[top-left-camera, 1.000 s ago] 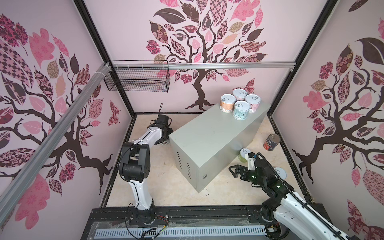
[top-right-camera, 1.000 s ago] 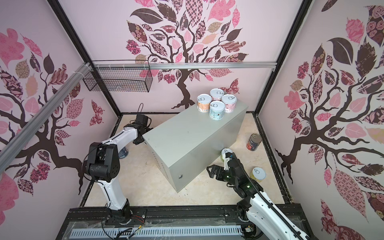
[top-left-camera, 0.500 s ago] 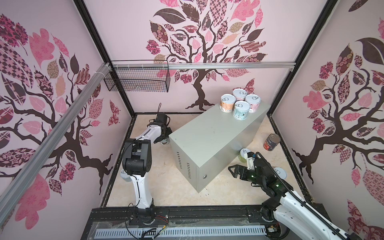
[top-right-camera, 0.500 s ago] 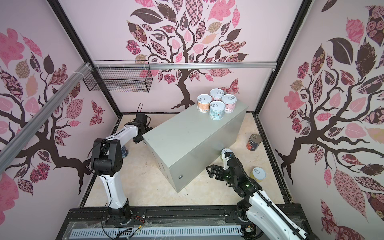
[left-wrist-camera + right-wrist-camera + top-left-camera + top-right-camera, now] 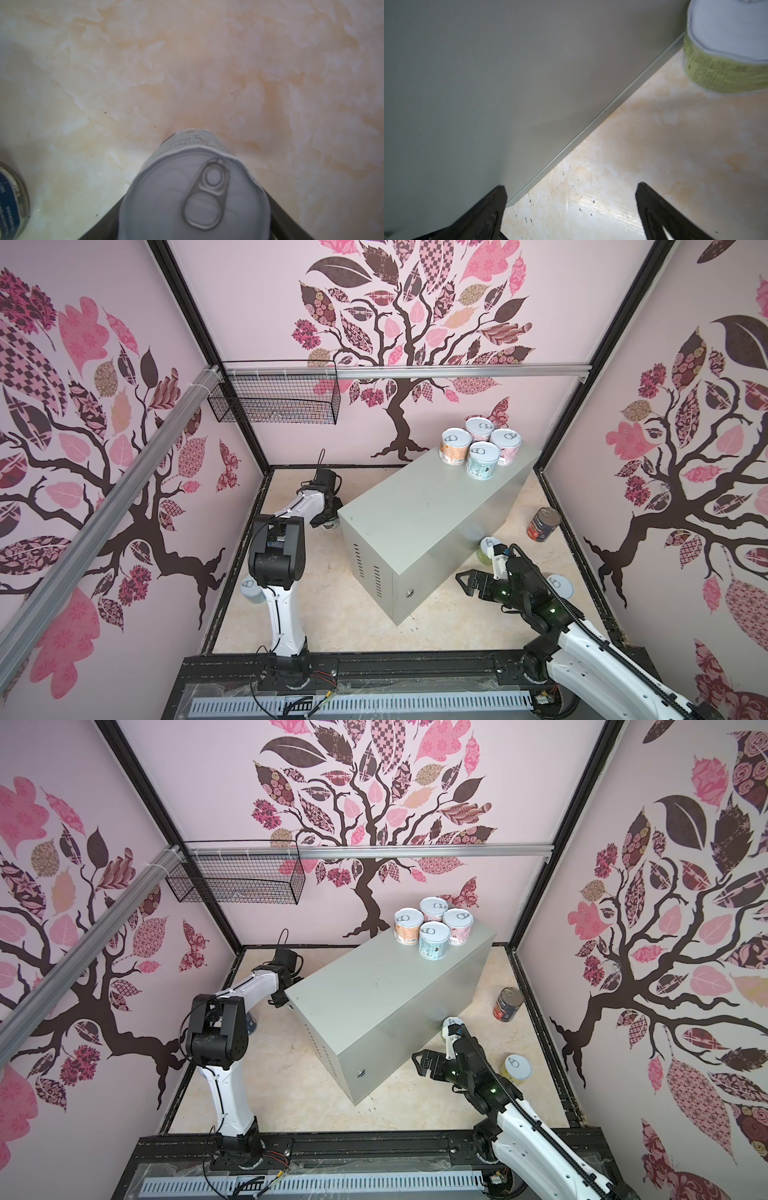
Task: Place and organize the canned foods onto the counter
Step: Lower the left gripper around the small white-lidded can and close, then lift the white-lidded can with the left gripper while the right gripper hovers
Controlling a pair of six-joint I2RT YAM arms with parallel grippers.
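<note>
The counter (image 5: 415, 510) (image 5: 374, 986) is a long light-grey metal box standing on the floor. Several short pastel cans (image 5: 482, 458) (image 5: 434, 938) stand clustered at its far end. My left gripper (image 5: 328, 520) (image 5: 193, 207) is low behind the counter's near-left corner. Its fingers press both sides of a short pull-tab can (image 5: 193, 193) that stands upright on the floor. My right gripper (image 5: 467, 583) (image 5: 571, 188) hangs open and empty by the counter's side wall (image 5: 488, 83). A green-labelled can (image 5: 724, 68) (image 5: 486, 545) stands just beyond it against the counter.
A dark tomato can (image 5: 542, 524) stands near the right wall. A yellow can (image 5: 517, 1067) stands beside my right arm. A blue can (image 5: 251, 589) (image 5: 10, 201) sits by my left arm. A black wire basket (image 5: 274, 402) hangs on the back-left rail.
My left gripper's fingers have closed in from wide open onto the pull-tab can, and the left elbow has swung right. The right gripper has barely moved.
</note>
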